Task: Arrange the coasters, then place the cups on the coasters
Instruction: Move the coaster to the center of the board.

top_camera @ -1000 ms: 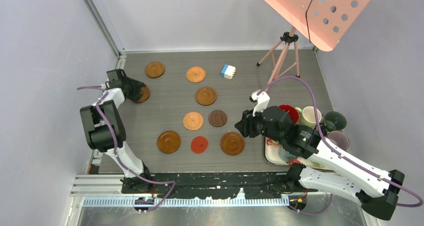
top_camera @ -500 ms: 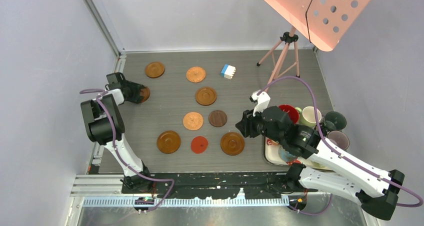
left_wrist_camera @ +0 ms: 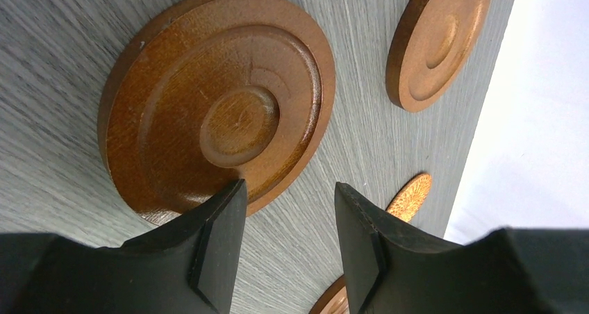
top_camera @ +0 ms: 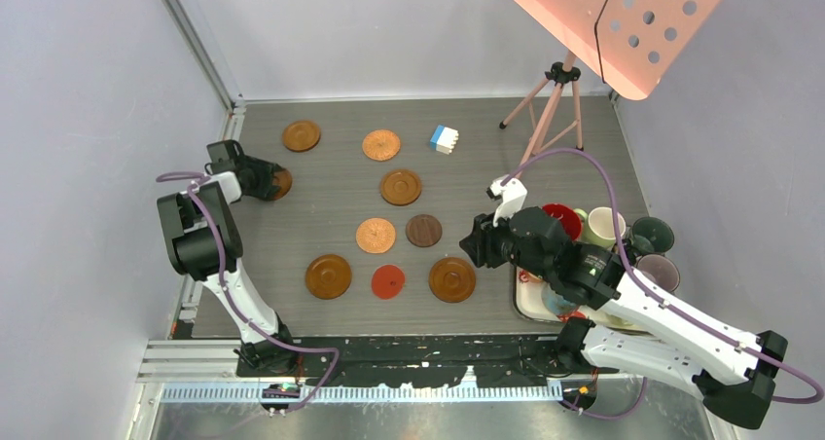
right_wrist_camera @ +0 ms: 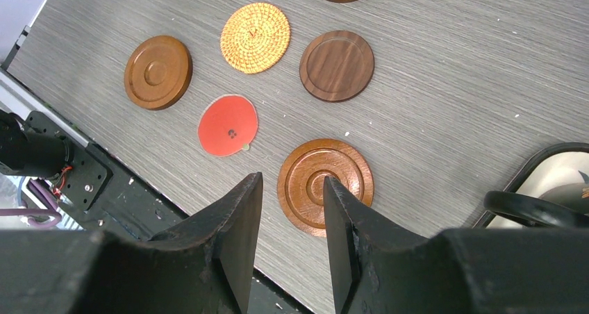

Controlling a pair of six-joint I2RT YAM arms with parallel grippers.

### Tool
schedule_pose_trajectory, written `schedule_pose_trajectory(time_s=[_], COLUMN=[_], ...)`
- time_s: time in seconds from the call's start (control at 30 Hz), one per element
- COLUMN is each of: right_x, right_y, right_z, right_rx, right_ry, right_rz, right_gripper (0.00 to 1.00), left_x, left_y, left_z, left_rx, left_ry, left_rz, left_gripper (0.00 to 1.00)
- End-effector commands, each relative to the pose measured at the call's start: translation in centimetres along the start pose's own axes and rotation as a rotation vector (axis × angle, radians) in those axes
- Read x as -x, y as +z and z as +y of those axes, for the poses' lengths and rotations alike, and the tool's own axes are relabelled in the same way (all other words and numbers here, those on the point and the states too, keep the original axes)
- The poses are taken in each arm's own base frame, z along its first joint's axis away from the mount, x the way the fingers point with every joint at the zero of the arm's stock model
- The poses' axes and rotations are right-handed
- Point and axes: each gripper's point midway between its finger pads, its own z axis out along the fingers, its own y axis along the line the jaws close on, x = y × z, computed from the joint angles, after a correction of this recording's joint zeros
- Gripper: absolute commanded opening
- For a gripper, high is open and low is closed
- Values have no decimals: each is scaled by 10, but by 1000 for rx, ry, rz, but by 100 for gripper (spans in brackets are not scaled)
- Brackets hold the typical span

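Observation:
Several round coasters lie spread on the grey table, among them a woven one [top_camera: 376,236], a dark brown one [top_camera: 423,231], a red one [top_camera: 387,282] and a ringed brown one [top_camera: 452,279]. My left gripper [top_camera: 263,181] [left_wrist_camera: 288,241] is open and low at the far left. Its left finger overlaps the edge of a brown coaster [left_wrist_camera: 215,105] [top_camera: 282,181], and table and the edges of two brown coasters show between the jaws. My right gripper [top_camera: 477,245] [right_wrist_camera: 288,234] hangs open and empty above the ringed brown coaster [right_wrist_camera: 325,185]. The cups, red [top_camera: 561,218], cream [top_camera: 603,226] and dark green [top_camera: 650,234], cluster at the right.
A white tray [top_camera: 526,304] lies under my right arm. A blue-and-white block [top_camera: 444,139] sits at the back. A pink stand's tripod [top_camera: 550,104] stands back right. The wall and rail run close along my left arm.
The left arm swung its elbow up and back while its gripper stayed at the far-left coaster, then held still. The right arm has not moved.

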Motion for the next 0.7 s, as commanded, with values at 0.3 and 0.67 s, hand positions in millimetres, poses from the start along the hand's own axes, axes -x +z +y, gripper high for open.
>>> schedule_pose_trajectory(time_s=[0.3,0.67], right_x=[22,20], right_y=[-14,-21], right_z=[4,3], right_rx=[19,30], right_ry=[11,30], right_rz=[-80,-94], right_gripper=[45,45], left_x=[-45,-86], left_y=[-12,-33], left_z=[20,27], left_rx=[58,89], left_ry=[33,125], left_rz=[87,135], left_gripper=[51,50])
